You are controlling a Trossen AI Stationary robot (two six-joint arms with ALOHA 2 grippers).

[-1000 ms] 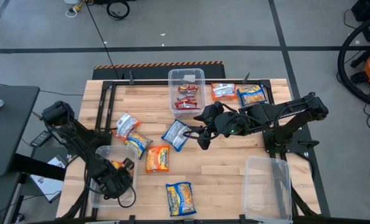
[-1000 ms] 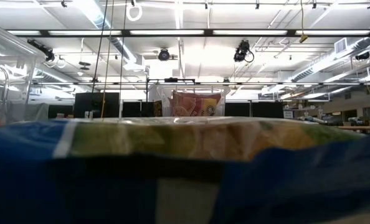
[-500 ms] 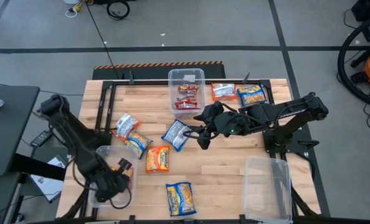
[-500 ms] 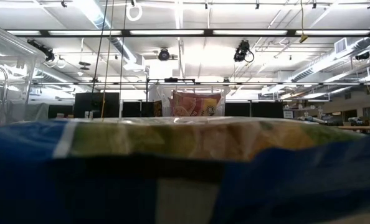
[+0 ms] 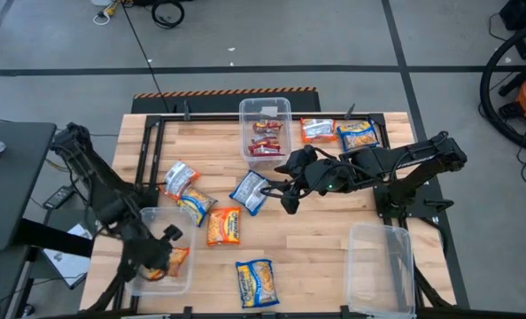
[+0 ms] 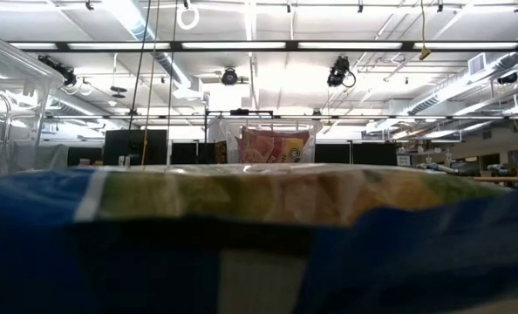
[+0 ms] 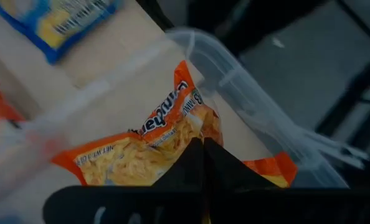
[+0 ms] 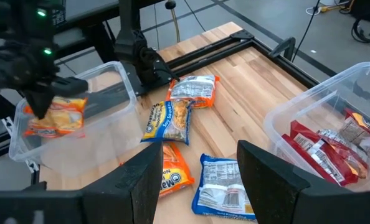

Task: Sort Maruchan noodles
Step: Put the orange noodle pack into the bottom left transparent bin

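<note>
On my far left, the left gripper [image 5: 157, 251] hangs over the near-left bin [image 5: 148, 279], fingers pinched tight on an orange packet [image 5: 172, 263] that hangs above that bin's floor; in its wrist view the fingers [image 7: 203, 163] meet on the packet's edge. Moving right, I see loose packets on the table [image 5: 316, 257]: a silver-backed one [image 5: 180, 178], a blue and yellow one [image 5: 196, 206], an orange one [image 5: 224, 226], another blue one [image 5: 257, 283] at the near edge, and a face-down blue packet [image 5: 251, 191]. The far bin [image 5: 265, 108] holds red packets [image 5: 266, 139]. The right gripper [image 5: 287, 197] hovers just beside the face-down packet, jaws wide, holding nothing. Two more packets [image 5: 338, 132] lie far right, and another bin [image 5: 380, 270] sits at the near right.
</note>
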